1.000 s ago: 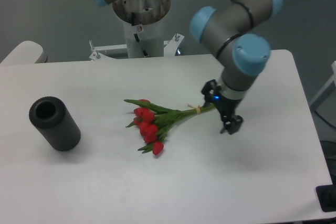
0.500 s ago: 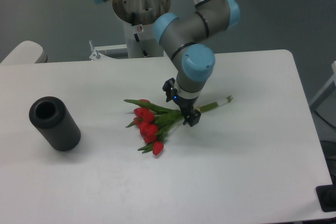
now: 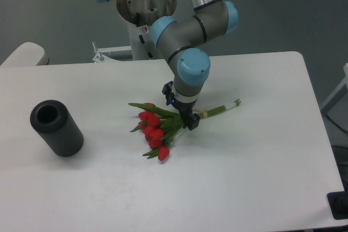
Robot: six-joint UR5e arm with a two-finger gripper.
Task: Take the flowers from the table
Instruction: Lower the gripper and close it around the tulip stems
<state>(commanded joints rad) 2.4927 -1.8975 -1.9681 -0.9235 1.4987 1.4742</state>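
— Where are the flowers (image 3: 157, 127) right now?

— Lying flat on the table (image 3: 261, 177), near the middle. The red heads point toward the lower left, and the stems run up and to the right, ending past the pale band.

— And your gripper (image 3: 185, 117)?

— I have it low over the bunch, roughly where the leaves narrow into the stems, just on the flower side of the band. From this camera I can't tell whether the fingers are apart or together, or whether they touch the stems; the wrist hides most of them.

— So what does the grab depend on?

— The stem line. It runs diagonally, lower left to upper right, so I judge the fingers should straddle it crosswise. The bunch sits directly under the tool, so little sideways travel looks necessary.

— Anything in the way?

— A dark cylinder (image 3: 56, 128) lies well off to the left, apart from everything.
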